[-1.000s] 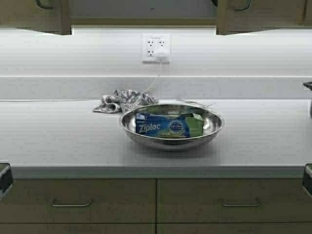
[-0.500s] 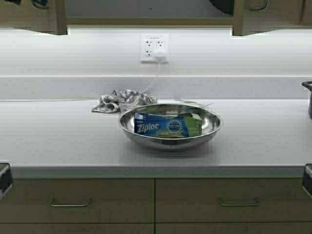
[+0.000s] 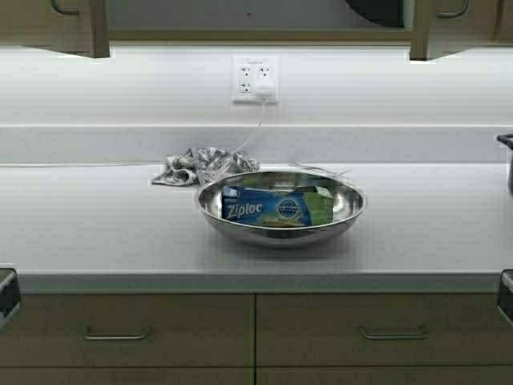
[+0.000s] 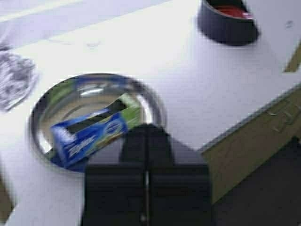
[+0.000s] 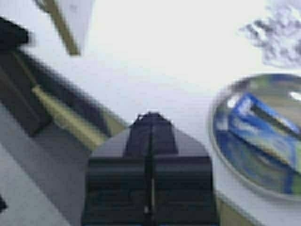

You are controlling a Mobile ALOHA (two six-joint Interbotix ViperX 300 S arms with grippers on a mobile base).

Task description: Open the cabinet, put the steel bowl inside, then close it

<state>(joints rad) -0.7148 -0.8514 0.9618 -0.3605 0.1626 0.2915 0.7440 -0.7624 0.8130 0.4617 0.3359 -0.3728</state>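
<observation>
We see a white counter, a crumpled cloth, a wall plug, a blue Ziploc box, a dark pot, drawers below.

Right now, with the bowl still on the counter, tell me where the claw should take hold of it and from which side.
Grip the steel bowl by its rolled rim, probably at the near edge facing the robot, coming down from above. The bowl is wide and shallow, so only the thin rim fits a claw. The Ziploc box lies across the middle, leaving the rim free.
</observation>
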